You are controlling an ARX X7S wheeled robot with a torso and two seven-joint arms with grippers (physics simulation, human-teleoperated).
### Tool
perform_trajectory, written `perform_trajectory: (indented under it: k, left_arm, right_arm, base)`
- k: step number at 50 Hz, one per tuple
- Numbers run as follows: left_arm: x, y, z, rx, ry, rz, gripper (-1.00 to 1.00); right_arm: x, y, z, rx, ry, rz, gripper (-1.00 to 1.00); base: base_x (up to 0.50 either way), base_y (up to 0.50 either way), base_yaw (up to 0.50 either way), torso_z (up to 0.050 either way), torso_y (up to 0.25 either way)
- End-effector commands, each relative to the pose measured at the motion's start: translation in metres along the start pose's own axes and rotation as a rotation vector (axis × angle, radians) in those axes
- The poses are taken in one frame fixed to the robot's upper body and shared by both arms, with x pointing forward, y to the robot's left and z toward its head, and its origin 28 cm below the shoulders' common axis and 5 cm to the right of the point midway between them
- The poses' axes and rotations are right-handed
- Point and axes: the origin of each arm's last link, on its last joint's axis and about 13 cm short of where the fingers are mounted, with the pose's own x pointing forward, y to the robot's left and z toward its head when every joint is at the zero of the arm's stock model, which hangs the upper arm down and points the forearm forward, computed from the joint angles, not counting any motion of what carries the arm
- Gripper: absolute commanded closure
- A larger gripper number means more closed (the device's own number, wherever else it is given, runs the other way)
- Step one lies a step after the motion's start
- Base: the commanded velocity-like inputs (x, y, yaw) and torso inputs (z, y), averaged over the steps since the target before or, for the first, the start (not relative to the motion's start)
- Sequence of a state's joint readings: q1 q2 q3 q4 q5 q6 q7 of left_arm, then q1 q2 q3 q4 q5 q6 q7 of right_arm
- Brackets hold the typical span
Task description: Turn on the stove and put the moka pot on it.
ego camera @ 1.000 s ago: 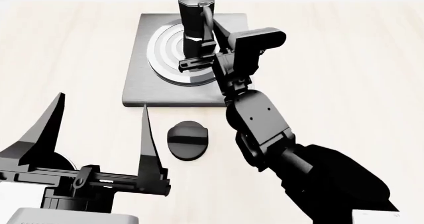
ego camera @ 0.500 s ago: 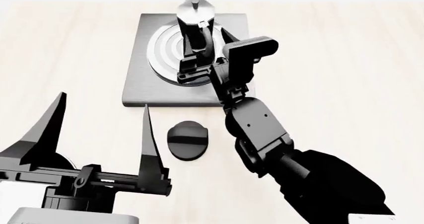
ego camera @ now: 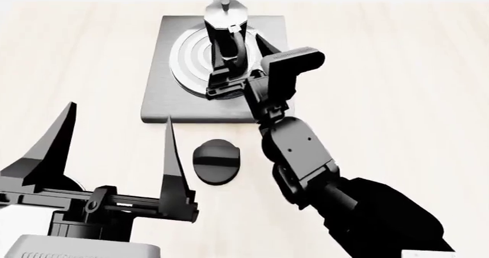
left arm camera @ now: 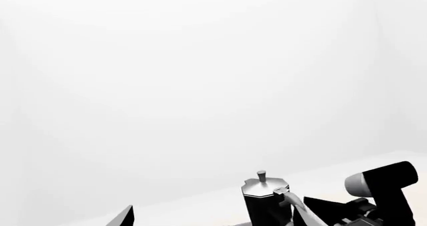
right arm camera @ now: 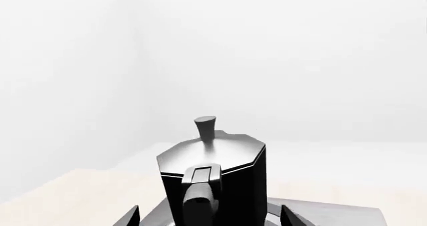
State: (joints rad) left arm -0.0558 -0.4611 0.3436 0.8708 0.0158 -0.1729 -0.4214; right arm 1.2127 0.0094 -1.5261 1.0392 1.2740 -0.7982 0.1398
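The moka pot (ego camera: pixel 226 29) stands upright on the burner rings of the grey stove plate (ego camera: pixel 164 92). My right gripper (ego camera: pixel 229 66) is open. Its fingers stand either side of the pot's lower body and handle with gaps showing. In the right wrist view the moka pot (right arm camera: pixel 213 181) fills the middle, with its handle facing the right gripper (right arm camera: pixel 208 218). The round black knob (ego camera: pixel 217 161) lies on the table just in front of the plate. My left gripper (ego camera: pixel 118 155) is open and empty at the near left. The left wrist view shows the pot (left arm camera: pixel 267 203) beyond the left gripper (left arm camera: pixel 213 221).
The light wooden table (ego camera: pixel 382 98) extends around the stove. My right arm (ego camera: pixel 306 161) reaches over the table beside the knob. A dark round shape (ego camera: pixel 73 185) sits partly hidden under my left gripper. The right arm's camera housing (left arm camera: pixel 383 183) shows in the left wrist view.
The moka pot has come down onto the burner rings and stands upright. My right gripper has drawn back slightly towards me. The left gripper has barely moved.
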Motion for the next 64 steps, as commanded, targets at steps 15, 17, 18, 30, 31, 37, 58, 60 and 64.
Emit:
perform_trajectory:
  k: [15,17,18,30,31,37,58,60,64]
  left_arm:
    - [0.069,0.048,0.063,0.190,-0.210,0.062,-1.00]
    - [0.078,0.051,0.080,0.219,-0.257,0.057,-1.00]
    - [0.082,0.052,0.087,0.239,-0.274,0.053,-1.00]
    - [0.109,0.066,0.148,0.336,-0.431,0.024,-1.00]
    - [0.109,0.067,0.150,0.335,-0.440,0.022,-1.00]
    - [0.105,0.072,0.159,0.333,-0.454,0.036,-1.00]
    - [0.096,0.077,0.153,0.332,-0.434,0.059,-1.00]
    - [0.095,0.078,0.153,0.332,-0.431,0.061,-1.00]
    - [0.092,0.080,0.155,0.333,-0.430,0.067,-1.00]
  right_arm:
    - [-0.028,0.013,0.126,0.048,-0.358,0.097,-1.00]
    - [-0.033,0.013,0.148,0.056,-0.407,0.094,-1.00]
    - [-0.034,0.012,0.157,0.046,-0.418,0.071,-1.00]
    - [-0.046,-0.007,0.261,-0.085,-0.592,-0.143,-1.00]
    - [-0.049,-0.011,0.267,-0.095,-0.598,-0.175,-1.00]
    - [-0.064,-0.027,0.286,-0.147,-0.630,-0.267,-1.00]
    - [-0.121,-0.041,0.308,-0.297,-0.649,-0.387,-1.00]
    - [-0.126,-0.043,0.306,-0.315,-0.644,-0.397,-1.00]
    - [-0.133,-0.046,0.304,-0.317,-0.633,-0.412,-1.00]
  base:
    - [0.00,0.00,0.00,0.000,0.000]
    - [0.00,0.00,0.00,0.000,0.000]
    - [0.00,0.00,0.00,0.000,0.000]
    - [0.00,0.00,0.00,0.000,0.000]
    - [0.00,0.00,0.00,0.000,0.000]
    - [0.00,0.00,0.00,0.000,0.000]
    - [0.00,0.00,0.00,0.000,0.000]
    - [0.00,0.00,0.00,0.000,0.000]
    - [0.00,0.00,0.00,0.000,0.000]
